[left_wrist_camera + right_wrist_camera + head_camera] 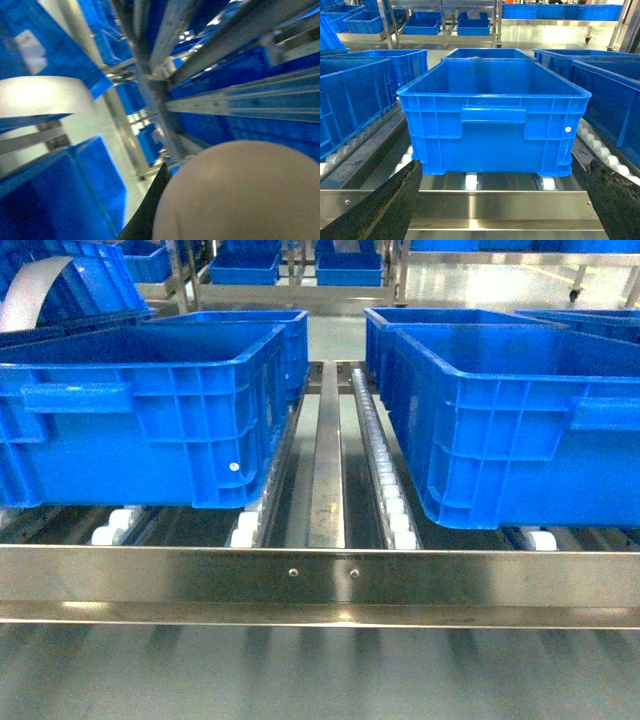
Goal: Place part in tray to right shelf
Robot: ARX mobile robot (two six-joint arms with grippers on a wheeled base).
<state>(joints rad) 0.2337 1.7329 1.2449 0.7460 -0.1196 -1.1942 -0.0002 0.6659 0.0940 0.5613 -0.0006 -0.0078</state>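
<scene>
The beige part point(240, 195) fills the lower right of the left wrist view as a rounded surface. My left gripper point(200, 200) is shut on it, with one black finger point(150, 210) pressed against its side. A pale curved thing point(35, 290) shows at the head view's top left. My right gripper point(503, 170) is open and holds nothing, facing the right shelf's steel front rail point(500, 205). Neither gripper shows in the head view.
Big blue crates point(150, 405) point(520, 420) stand on the shelf's white roller tracks point(385, 470), with a gap and a steel divider point(327, 460) between them. One crate point(492, 115) sits straight ahead of the right gripper. More racks with crates stand behind.
</scene>
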